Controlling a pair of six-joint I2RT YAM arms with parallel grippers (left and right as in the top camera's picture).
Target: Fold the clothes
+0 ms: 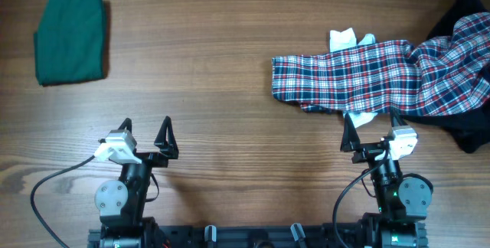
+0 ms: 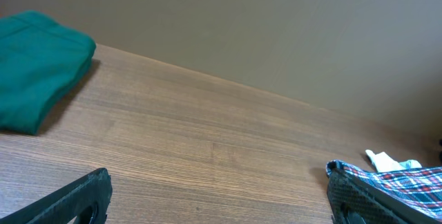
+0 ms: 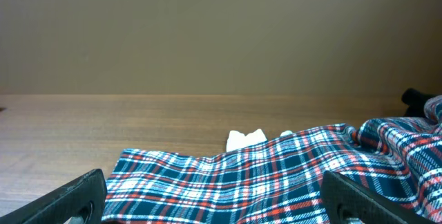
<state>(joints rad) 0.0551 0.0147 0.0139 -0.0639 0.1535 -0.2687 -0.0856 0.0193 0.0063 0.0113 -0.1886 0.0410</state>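
As laid out now, the plaid (image 1: pixel 367 76) runs left-right across the right half of the table (image 1: pixel 230 87). Its flatter, squared end points left, toward table centre. Its right end is bunched and wrinkled, running off the right edge of the overhead view. The near edge sits just ahead of the right gripper (image 1: pixel 371 122), and in the right wrist view plaid fills the span between the fingers.

Right gripper: jaws spread wide, nothing clamped. Left gripper (image 1: pixel 145 125): also spread wide and empty, over bare wood, well apart from any cloth.

The green piece (image 1: pixel 70 37) is folded at the far left corner, long axis roughly front-to-back. The black piece (image 1: pixel 459 18) is at the far right, partly under the plaid, showing beyond it at both far and near sides.

White cloth (image 1: pixel 344 40) pokes out at the plaid's far edge and again at its near edge; can't tell what it is or whether it is one piece.

Surface: wood-grain top, grain running left-right. A plain tan wall (image 3: pixel 221 30) stands behind it.

Count: 1 plaid, 1 green, 1 black, 2 grippers.
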